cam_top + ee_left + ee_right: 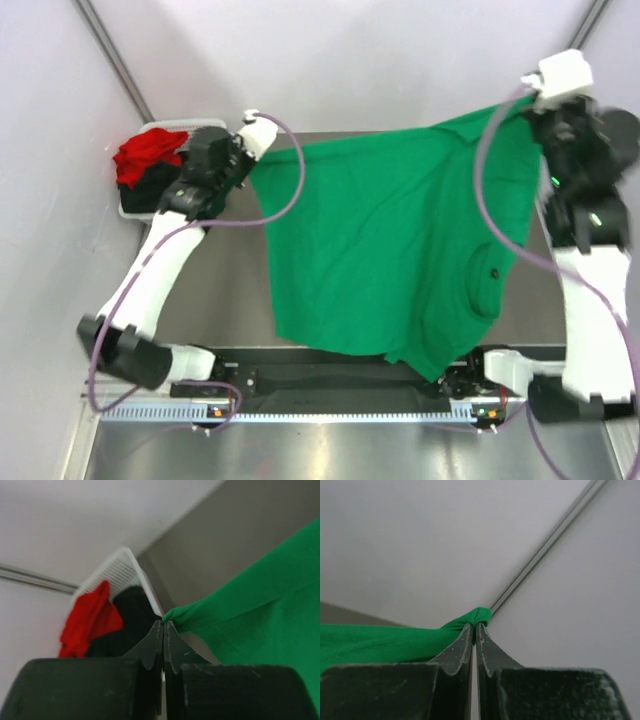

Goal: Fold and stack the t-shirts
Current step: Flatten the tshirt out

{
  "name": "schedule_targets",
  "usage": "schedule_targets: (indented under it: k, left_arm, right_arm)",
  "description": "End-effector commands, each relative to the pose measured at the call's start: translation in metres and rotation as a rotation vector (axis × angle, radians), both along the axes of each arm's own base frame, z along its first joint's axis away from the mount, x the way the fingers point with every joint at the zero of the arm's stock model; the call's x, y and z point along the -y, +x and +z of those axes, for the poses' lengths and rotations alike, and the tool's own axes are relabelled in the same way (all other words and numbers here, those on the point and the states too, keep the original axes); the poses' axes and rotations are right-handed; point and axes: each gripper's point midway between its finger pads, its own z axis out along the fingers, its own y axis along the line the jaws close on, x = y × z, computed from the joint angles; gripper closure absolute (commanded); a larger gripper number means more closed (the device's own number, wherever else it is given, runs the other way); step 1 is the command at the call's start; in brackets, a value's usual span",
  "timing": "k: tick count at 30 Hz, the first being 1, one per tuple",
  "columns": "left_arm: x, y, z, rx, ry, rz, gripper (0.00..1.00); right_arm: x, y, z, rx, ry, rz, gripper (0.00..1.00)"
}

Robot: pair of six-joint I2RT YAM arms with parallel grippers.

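The bright green t-shirt point(390, 240) hangs spread between both arms above the table, its lower edge near the front. My left gripper point(164, 623) is shut on the shirt's left corner point(175, 614) next to the basket. My right gripper point(474, 626) is shut on the shirt's right corner point(479, 615), raised high at the back right point(530, 100). The red t-shirt point(148, 155) and the black t-shirt point(150, 185) lie bunched in the white basket point(160, 127) at the back left. They also show in the left wrist view, red point(87, 617) and black point(127, 615).
The grey table point(230, 290) shows to the left of the hanging shirt. White walls stand close behind and at both sides. A black bar and a metal rail point(300, 410) run along the front edge between the arm bases.
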Motion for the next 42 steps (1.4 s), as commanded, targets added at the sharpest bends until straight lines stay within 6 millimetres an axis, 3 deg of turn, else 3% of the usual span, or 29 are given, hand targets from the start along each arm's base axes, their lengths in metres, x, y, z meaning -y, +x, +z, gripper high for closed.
schedule_targets:
  k: [1, 2, 3, 4, 5, 6, 7, 8, 9, 14, 15, 16, 17, 18, 19, 20, 21, 23, 24, 29, 32, 35, 39, 42]
  left_arm:
    - [-0.021, 0.032, -0.038, -0.034, 0.072, 0.067, 1.00]
    - [-0.020, 0.047, -0.065, -0.089, 0.091, 0.065, 1.00]
    - [-0.020, 0.056, -0.077, -0.110, 0.100, 0.061, 1.00]
    - [-0.023, 0.072, -0.103, -0.159, 0.125, 0.059, 1.00]
    - [-0.021, 0.083, -0.113, -0.166, 0.125, 0.046, 1.00]
    - [-0.019, 0.091, -0.124, -0.184, 0.129, 0.037, 1.00]
    - [-0.019, 0.104, -0.148, -0.227, 0.146, 0.030, 1.00]
    - [-0.017, 0.114, -0.155, -0.227, 0.147, 0.023, 1.00]
    - [-0.016, 0.120, -0.167, -0.245, 0.152, 0.020, 1.00]
    - [-0.009, 0.165, -0.214, -0.312, 0.176, 0.015, 1.00]
    - [-0.010, 0.171, -0.217, -0.309, 0.191, 0.020, 1.00]
    - [-0.010, 0.181, -0.223, -0.309, 0.199, 0.023, 1.00]
    - [-0.011, 0.186, -0.225, -0.306, 0.206, 0.031, 1.00]
    - [-0.013, 0.191, -0.227, -0.298, 0.222, 0.040, 1.00]
    - [-0.015, 0.200, -0.229, -0.289, 0.234, 0.049, 1.00]
    - [-0.016, 0.205, -0.230, -0.279, 0.246, 0.061, 1.00]
    - [-0.019, 0.209, -0.228, -0.264, 0.264, 0.072, 1.00]
    - [-0.026, 0.224, -0.217, -0.193, 0.298, 0.117, 1.00]
    - [-0.029, 0.230, -0.212, -0.161, 0.335, 0.118, 1.00]
    - [-0.036, 0.253, -0.200, -0.045, 0.456, 0.129, 1.00]
    - [-0.032, 0.259, -0.198, -0.039, 0.452, 0.121, 1.00]
    - [-0.018, 0.262, -0.186, 0.008, 0.412, 0.119, 1.00]
    - [0.000, 0.272, -0.155, 0.076, 0.155, 0.160, 1.00]
    - [0.005, 0.275, -0.166, -0.054, -0.009, 0.178, 1.00]
  right_arm:
    - [0.005, 0.066, -0.049, -0.117, -0.030, -0.044, 1.00]
    - [0.005, 0.092, -0.074, -0.183, -0.041, -0.047, 1.00]
    - [0.005, 0.107, -0.090, -0.219, -0.048, -0.051, 1.00]
    - [0.005, 0.121, -0.105, -0.248, -0.052, -0.050, 1.00]
    - [0.005, 0.133, -0.120, -0.279, -0.056, -0.056, 1.00]
    - [0.002, 0.157, -0.150, -0.343, -0.065, -0.055, 1.00]
    - [0.002, 0.168, -0.162, -0.362, -0.073, -0.058, 1.00]
    - [0.000, 0.179, -0.176, -0.391, -0.081, -0.063, 1.00]
    - [-0.002, 0.197, -0.205, -0.448, -0.106, -0.060, 1.00]
    - [-0.009, 0.248, -0.250, -0.519, -0.221, -0.067, 1.00]
    - [-0.007, 0.262, -0.270, -0.547, -0.247, -0.075, 1.00]
    - [-0.007, 0.271, -0.266, -0.530, -0.255, -0.084, 1.00]
    - [-0.004, 0.278, -0.269, -0.533, -0.258, -0.101, 1.00]
    - [-0.003, 0.290, -0.289, -0.563, -0.259, -0.111, 1.00]
    - [-0.002, 0.298, -0.278, -0.536, -0.249, -0.124, 1.00]
    - [0.000, 0.303, -0.281, -0.537, -0.247, -0.143, 1.00]
    - [0.000, 0.312, -0.296, -0.552, -0.247, -0.151, 1.00]
    - [0.006, 0.321, -0.293, -0.528, -0.249, -0.194, 1.00]
    - [0.005, 0.327, -0.305, -0.539, -0.261, -0.198, 1.00]
    - [0.009, 0.339, -0.310, -0.523, -0.272, -0.224, 1.00]
    - [0.001, 0.341, -0.317, -0.530, -0.272, -0.212, 1.00]
    - [-0.012, 0.344, -0.323, -0.529, -0.267, -0.192, 1.00]
    - [-0.029, 0.349, -0.313, -0.491, -0.242, -0.182, 1.00]
    - [-0.033, 0.352, -0.302, -0.464, -0.224, -0.189, 1.00]
